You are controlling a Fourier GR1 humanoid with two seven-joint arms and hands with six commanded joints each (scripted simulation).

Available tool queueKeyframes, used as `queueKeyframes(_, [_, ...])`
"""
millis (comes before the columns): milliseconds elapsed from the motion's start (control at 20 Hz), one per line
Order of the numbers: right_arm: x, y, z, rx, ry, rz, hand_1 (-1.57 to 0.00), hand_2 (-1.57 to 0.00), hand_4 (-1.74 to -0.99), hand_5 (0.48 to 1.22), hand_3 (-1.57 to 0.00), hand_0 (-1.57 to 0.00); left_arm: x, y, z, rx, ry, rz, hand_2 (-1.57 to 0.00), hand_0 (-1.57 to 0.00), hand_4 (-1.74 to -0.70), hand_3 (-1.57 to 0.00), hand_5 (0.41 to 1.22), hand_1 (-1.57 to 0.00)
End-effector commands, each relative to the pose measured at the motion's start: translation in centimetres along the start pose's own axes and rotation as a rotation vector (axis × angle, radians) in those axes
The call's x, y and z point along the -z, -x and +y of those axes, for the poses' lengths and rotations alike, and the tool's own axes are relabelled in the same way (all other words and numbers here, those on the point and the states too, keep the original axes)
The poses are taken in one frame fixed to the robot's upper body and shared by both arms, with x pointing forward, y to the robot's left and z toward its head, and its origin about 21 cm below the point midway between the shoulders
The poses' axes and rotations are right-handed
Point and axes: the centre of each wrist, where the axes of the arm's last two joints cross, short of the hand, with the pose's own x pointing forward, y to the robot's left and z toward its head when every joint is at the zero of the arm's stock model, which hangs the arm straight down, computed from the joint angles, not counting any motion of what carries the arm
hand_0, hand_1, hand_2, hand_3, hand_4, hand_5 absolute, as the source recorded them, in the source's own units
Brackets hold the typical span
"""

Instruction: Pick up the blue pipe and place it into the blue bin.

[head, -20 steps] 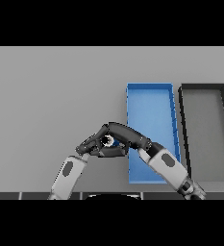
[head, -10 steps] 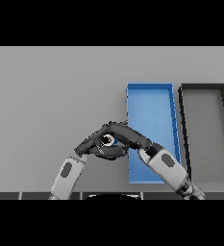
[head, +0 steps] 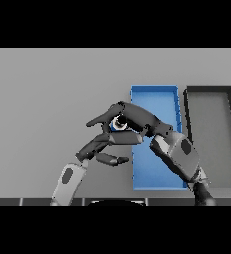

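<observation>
We've got the blue pipe [head: 120, 123] pinched in our right hand [head: 137, 118], fingers and thumb curled round it, w/ its open round end facing up toward the head view, so its long axis seems to run roughly toward us; most of its body is hidden by the fingers. It sits just left of the blue bin [head: 156, 94], right at the bin's left wall, and looks lifted off the grey bench [head: 47, 99], tho we can't tell height for sure. Our left hand [head: 101, 148] is just below the pipe, fingers loosely spread, holding nothing. The bin lies to the right of the pipe, so the right arm is the one to carry it over. Bin floor looks open; the dark bin [head: 211, 92] sits just beside it on the far right, so don't overshoot.
</observation>
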Motion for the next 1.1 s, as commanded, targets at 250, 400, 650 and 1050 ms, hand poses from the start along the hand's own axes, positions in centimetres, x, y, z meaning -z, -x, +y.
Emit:
queueKeyframes(250, [0.4,-5.2,-5.9,-0.114,0.287,-0.041,-1.57,-1.57,-1.741,1.221,-1.57,-1.57,-0.1,0.0,0.0,0.011,0.002,0.035,0.00,0.00,-0.89,0.00,0.428,0.00])
queueKeyframes(400, [-0.8,-5.4,-9.4,-0.122,0.423,0.004,-1.57,-1.57,-1.741,1.221,-1.57,-1.57,0.1,-0.2,0.0,0.009,-0.002,0.020,0.00,0.00,-0.89,0.00,0.415,0.00])
queueKeyframes(650, [-5.5,-2.6,-12.6,-0.117,0.588,0.142,-1.57,-1.57,-1.741,1.221,-1.57,-1.57,-0.5,-0.1,0.1,0.042,-0.006,0.016,0.00,0.00,-0.87,0.00,0.415,0.00])
queueKeyframes(1050, [-13.0,3.9,-11.2,0.001,0.756,0.386,-1.57,-1.57,-1.741,1.221,-1.57,-1.57,-0.7,0.3,-0.6,0.009,0.002,0.020,0.00,0.00,-0.88,0.00,0.423,0.00])
